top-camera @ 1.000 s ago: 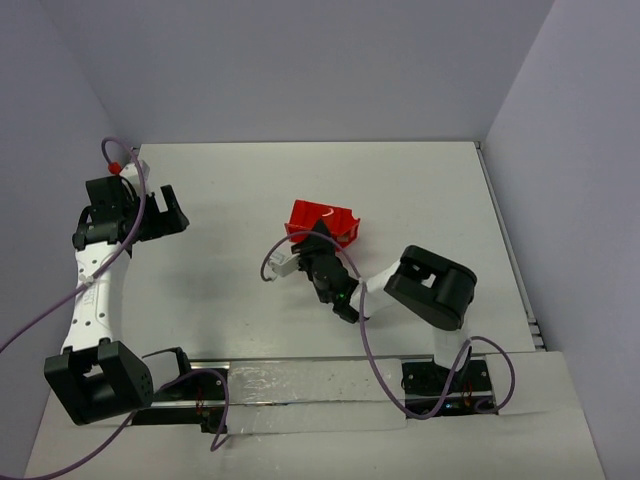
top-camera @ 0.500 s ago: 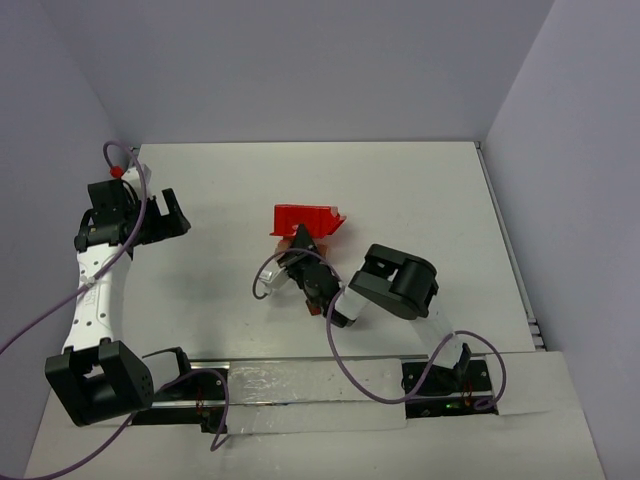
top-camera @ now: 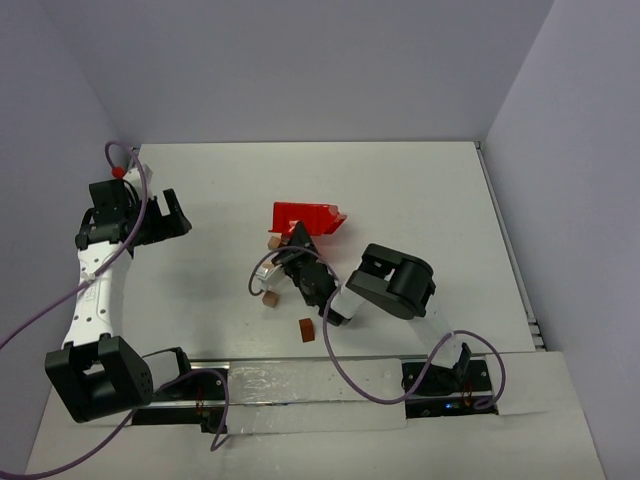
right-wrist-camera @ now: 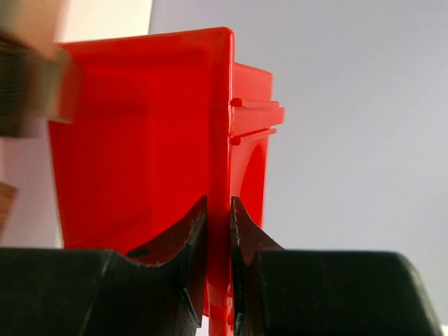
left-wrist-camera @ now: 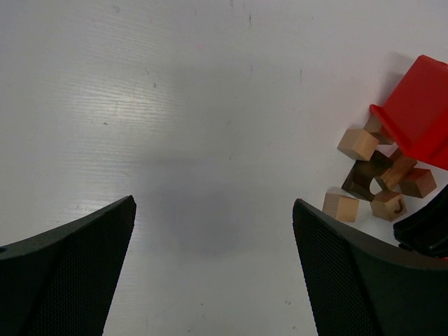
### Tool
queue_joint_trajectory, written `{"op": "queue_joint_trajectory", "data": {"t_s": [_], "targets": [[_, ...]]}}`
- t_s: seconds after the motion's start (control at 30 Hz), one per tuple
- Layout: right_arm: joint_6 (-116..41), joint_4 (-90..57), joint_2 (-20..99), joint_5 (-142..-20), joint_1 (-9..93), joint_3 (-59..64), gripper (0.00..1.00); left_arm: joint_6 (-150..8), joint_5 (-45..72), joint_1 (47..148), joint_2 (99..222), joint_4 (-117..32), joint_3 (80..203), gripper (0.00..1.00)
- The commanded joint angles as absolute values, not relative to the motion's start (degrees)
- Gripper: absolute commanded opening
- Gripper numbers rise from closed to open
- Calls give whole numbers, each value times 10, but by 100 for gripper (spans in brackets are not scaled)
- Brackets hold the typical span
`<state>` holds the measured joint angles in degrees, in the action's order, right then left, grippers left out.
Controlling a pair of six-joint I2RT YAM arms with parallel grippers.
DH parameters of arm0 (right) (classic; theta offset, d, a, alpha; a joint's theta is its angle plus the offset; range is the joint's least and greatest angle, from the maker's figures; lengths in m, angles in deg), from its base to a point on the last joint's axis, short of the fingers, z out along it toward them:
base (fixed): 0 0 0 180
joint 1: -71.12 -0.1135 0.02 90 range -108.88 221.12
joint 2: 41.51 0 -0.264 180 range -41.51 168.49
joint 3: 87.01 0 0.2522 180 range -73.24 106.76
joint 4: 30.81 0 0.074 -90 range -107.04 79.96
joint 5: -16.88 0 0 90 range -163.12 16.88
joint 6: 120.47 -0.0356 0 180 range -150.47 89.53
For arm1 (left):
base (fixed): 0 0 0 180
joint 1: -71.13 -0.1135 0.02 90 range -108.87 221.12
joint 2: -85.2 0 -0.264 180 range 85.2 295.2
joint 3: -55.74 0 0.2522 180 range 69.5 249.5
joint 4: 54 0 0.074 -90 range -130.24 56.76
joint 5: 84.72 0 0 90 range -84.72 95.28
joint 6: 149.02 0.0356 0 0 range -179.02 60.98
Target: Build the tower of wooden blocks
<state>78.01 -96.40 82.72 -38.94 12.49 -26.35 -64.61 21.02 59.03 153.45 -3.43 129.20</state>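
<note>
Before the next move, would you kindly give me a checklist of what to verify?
1. Right gripper hold on the red bin: ok, fingers pinch its wall from both sides.
2. Wooden blocks out of the bin: ok, several lie on the table by its mouth.
3. Bin emptied: cannot tell, its inside is hidden.
4. Left gripper free: ok, open, holding nothing, above the table.
5. Blocks together: not ok, one reddish-brown block lies apart from the rest.
</note>
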Motion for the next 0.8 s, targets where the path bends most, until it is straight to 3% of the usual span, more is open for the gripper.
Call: {"op": "queue_joint_trajectory", "data": {"t_s": [0.0,0.33,0.43,0.63,0.7,0.77], "targets": [[688,-1025,732,-334,122,-214,0,-649,225,586,1541,-46,1314,99],[469,-846,546,-251,146,-198,0,-638,209,586,1522,-48,1305,99],[367,-728,491,-235,158,-201,0,-634,209,586,1524,-43,1309,99],[37,-299,407,-257,239,-127,0,-627,242,585,1518,-33,1318,99],[-103,-100,401,-338,303,-46,0,-621,267,585,1512,-31,1321,99],[-163,-3,396,-413,359,-6,0,-618,280,585,1507,-27,1321,99]]}}
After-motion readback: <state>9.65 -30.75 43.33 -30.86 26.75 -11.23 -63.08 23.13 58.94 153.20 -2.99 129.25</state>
